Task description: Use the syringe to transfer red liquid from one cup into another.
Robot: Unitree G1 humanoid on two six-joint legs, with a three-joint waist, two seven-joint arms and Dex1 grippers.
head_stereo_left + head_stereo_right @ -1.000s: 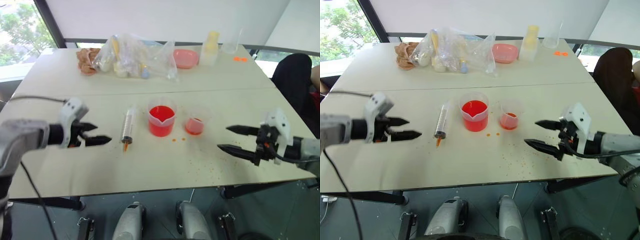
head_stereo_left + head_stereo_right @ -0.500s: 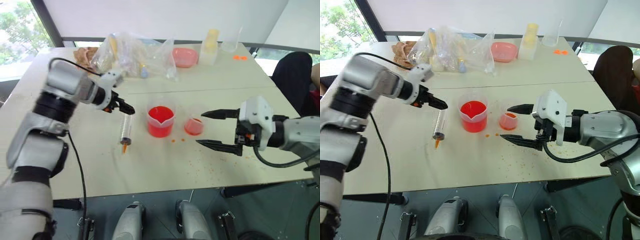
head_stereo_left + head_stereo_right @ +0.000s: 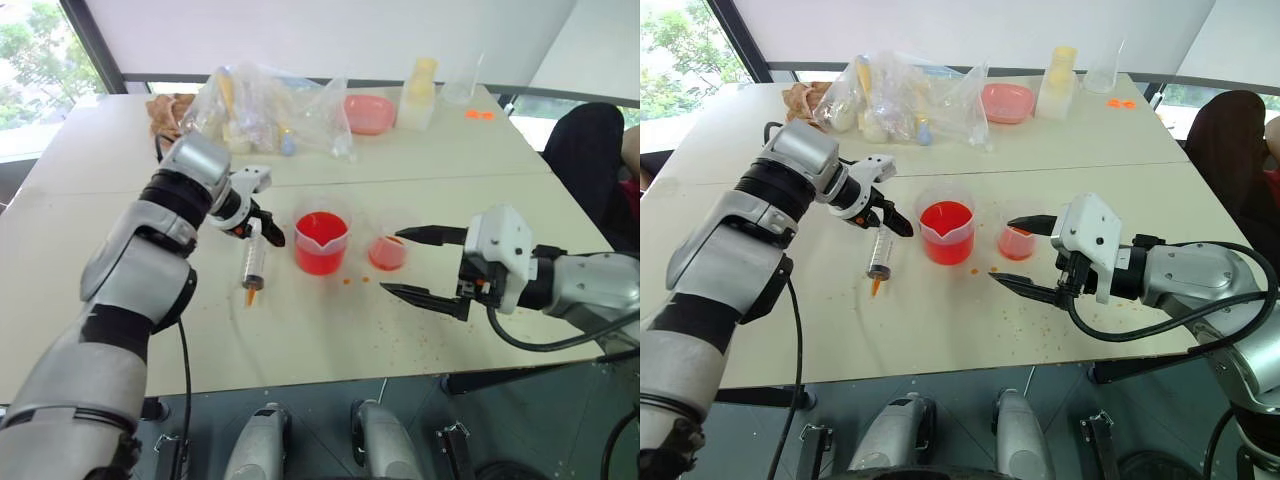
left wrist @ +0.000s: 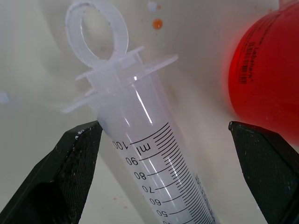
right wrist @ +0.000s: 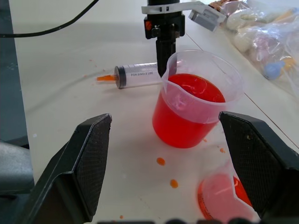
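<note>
Syringe flat on table, just left of big cup. Left gripper fingers wide, one each side of syringe top. Right gripper fingers wide, empty, beside small cup, right of big cup.

A pale table stands below a white blind; windows flank the blind, showing daylight and trees.

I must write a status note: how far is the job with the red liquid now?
Done: some red is in the small cup; the beaker is partly full of red. In hand: the left tool, open, straddles the syringe, which lies on the table. The right tool waits open by the small cup. Left: grasp, draw, empty.
</note>
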